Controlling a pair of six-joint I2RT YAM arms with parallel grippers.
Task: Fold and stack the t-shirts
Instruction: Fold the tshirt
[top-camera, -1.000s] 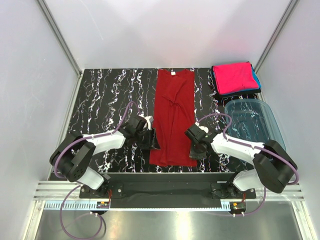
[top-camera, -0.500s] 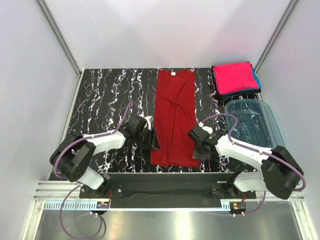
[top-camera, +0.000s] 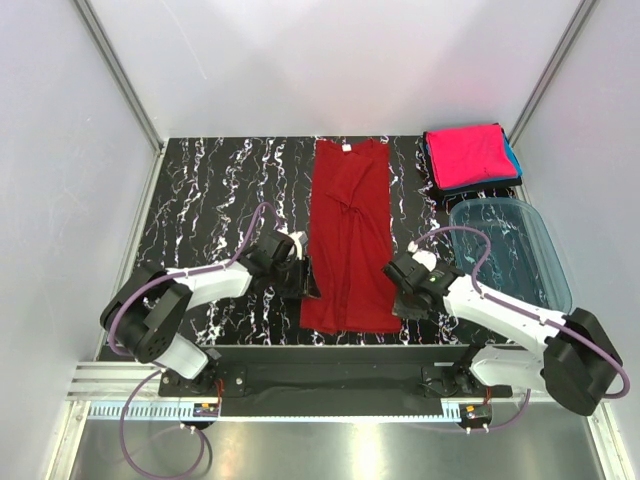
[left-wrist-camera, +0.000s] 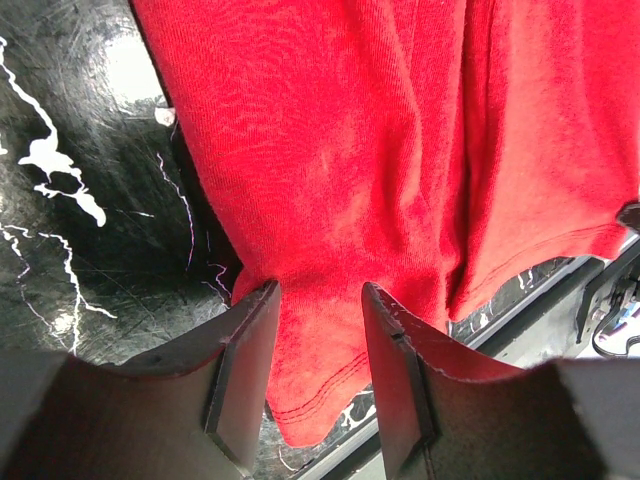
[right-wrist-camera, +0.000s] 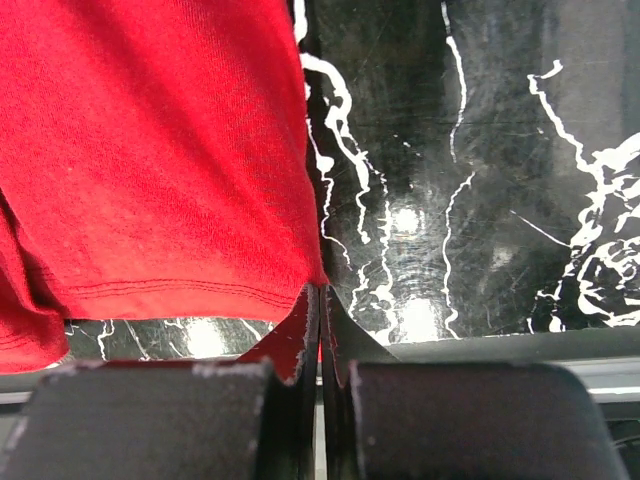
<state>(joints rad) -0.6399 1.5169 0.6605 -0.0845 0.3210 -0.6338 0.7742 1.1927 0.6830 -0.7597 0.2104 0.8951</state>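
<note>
Two near corners of the dark red t-shirt are what this step turns on. I judge it to be the lengthwise fold, with the hem carried up toward the collar. To do it well, both corners should be pinched through every layer, lifted level and together, then laid down square so the strip halves without skewing.

The left end effector stands partly open astride the near-left hem corner and holds nothing, so it needs to close on cloth before any lift. The right end effector is fully closed, with the near-right corner meeting its tips. Whether cloth is actually caught there I cannot tell.

The shirt lies flat down the middle of the table as a long narrow strip. Its sides are folded in, a crease bunches near mid-length, and the white neck label is at the far end. At the far right a folded pink t-shirt sits on a teal-blue t-shirt, just beyond a translucent blue tub.
</note>
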